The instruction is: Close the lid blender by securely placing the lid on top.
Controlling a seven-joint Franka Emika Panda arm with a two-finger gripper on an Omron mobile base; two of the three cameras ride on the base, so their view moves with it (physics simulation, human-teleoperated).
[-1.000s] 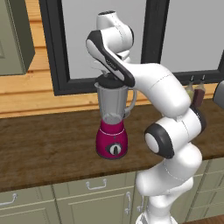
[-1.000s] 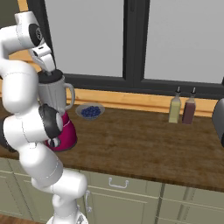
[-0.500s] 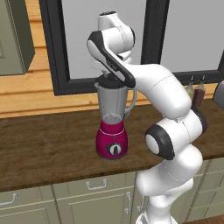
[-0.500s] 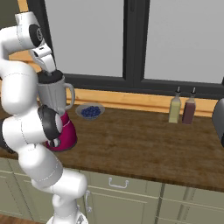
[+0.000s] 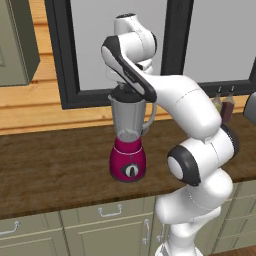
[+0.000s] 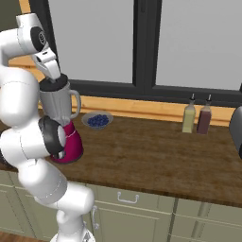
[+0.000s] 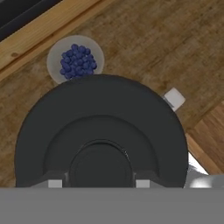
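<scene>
The blender (image 5: 128, 159) stands on the wooden counter, a magenta-red base with a round dial under a clear greyish jar (image 5: 129, 119) with a side handle. The dark round lid (image 5: 125, 93) lies across the jar's mouth, and from the side it looks level on the rim. My gripper (image 5: 125, 88) comes straight down on it. In the hand view the lid (image 7: 100, 127) hides the jar, and my gripper (image 7: 95, 183) is open around the lid's raised centre knob. From the right base view the lid (image 6: 53, 84) caps the blender (image 6: 60, 118) beside my arm.
A small bowl of blueberries (image 6: 97, 119) sits on the counter just behind the blender, also seen as the bowl (image 7: 75, 61) in the hand view. Two small bottles (image 6: 196, 118) stand at the window sill far right. A dark appliance (image 6: 237, 128) is at the right edge.
</scene>
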